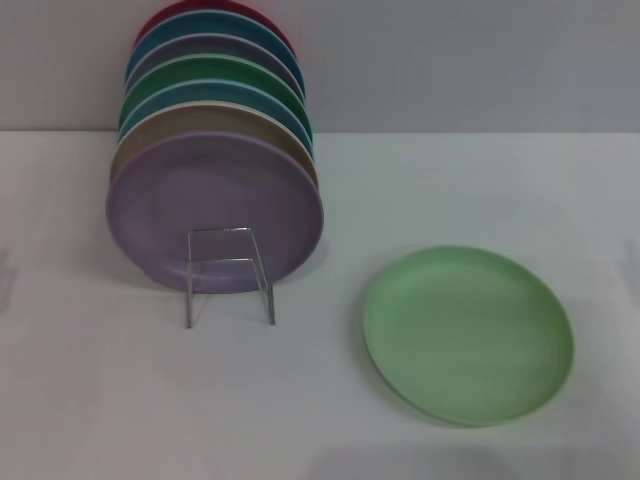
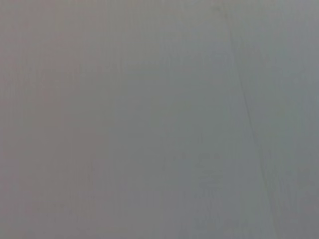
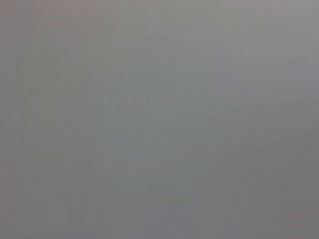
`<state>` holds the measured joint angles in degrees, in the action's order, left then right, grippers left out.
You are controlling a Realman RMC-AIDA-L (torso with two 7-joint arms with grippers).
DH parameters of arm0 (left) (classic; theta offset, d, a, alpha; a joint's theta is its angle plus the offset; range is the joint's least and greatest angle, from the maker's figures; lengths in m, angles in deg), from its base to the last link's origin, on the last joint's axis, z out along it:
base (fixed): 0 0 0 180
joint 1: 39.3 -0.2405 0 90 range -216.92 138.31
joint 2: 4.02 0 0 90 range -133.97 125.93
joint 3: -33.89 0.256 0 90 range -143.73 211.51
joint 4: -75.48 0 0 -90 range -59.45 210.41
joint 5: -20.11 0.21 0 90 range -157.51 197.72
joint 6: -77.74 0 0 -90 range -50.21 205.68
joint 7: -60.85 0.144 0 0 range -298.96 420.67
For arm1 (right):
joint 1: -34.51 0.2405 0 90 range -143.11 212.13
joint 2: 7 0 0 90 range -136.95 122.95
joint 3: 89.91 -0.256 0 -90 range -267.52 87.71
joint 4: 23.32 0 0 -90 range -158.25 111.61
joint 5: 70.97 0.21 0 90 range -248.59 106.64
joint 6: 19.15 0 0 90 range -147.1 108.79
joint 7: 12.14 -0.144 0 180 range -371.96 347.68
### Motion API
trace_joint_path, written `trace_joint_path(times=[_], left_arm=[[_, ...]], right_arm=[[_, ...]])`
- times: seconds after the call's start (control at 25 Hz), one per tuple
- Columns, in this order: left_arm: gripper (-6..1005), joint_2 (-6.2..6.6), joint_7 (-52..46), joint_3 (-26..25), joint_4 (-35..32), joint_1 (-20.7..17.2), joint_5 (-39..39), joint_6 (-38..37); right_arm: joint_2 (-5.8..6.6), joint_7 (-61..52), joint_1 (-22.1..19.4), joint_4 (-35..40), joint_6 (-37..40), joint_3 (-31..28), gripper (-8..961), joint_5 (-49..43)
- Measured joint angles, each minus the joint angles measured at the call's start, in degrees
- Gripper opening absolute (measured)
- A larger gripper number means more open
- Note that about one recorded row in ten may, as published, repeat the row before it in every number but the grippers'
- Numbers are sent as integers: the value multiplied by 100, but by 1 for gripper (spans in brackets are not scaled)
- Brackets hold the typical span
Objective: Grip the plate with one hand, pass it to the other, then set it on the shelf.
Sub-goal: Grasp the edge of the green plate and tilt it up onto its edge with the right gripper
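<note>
Nothing done yet — plate [image 1: 468, 335] lies flat on table [image 1: 300, 400], beside the rack [image 1: 229, 275] — no gripper seen, state unknown.

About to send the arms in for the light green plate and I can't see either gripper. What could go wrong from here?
1. The light green plate lies flat on the white table, so fingers may struggle to get under its shallow rim and could push it away instead.
2. The wire rack already holds a leaning row of plates, lavender plate in front; a nudge while adding another may topple them.
3. Neither gripper shows in any view, so their starting positions are unconfirmed.
</note>
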<state>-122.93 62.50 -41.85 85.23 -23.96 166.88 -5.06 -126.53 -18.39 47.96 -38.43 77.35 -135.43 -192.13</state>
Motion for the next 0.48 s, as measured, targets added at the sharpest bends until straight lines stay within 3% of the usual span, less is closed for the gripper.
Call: trace_joint_path(times=[0.48], left_arm=[[796,-1,-57,-5,1,-8,0,2]], right_arm=[[0,1,9,0,-21,0,818,9]])
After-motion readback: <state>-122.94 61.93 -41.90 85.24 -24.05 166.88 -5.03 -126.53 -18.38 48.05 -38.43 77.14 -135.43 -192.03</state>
